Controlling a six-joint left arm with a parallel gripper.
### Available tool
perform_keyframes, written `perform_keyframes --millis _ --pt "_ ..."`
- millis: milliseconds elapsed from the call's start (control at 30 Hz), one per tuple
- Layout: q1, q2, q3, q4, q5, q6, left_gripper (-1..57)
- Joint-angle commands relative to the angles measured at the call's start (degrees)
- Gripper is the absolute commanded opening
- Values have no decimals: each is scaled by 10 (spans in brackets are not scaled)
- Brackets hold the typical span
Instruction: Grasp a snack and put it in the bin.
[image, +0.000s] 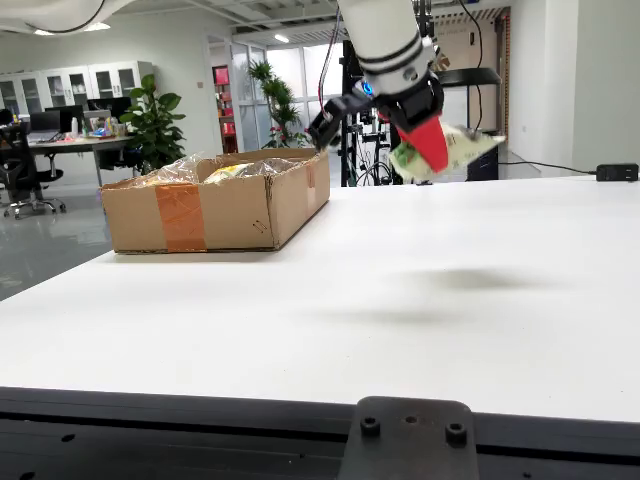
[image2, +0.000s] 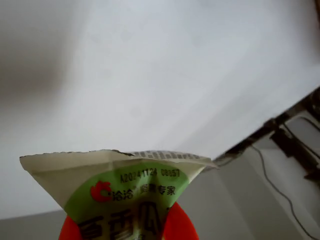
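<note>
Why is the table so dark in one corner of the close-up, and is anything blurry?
In the view that rides on the tool, a soft shadow darkens the table at upper left; the snack packet looks sharp. In the side view, the packet is slightly smeared, its diffuse shadow below.

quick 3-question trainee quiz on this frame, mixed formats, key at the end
1. True or false: the gripper holds the snack packet in the air above the table.
2. In the view from the side, where is the cardboard box relative to the gripper? A) to its left B) to its right C) directly under it
3. Fill in: the fingers pinching the packet are coloured ____.

Key: 1 true; 2 A; 3 red
</note>
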Motion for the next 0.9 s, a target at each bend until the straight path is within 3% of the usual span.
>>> perform_keyframes --millis 33,567,900 --pt "14 -16 -15 9 3 19 154" --pt "64 -63 -67 9 12 228 142" --pt "87 -182 41 7 14 315 138"
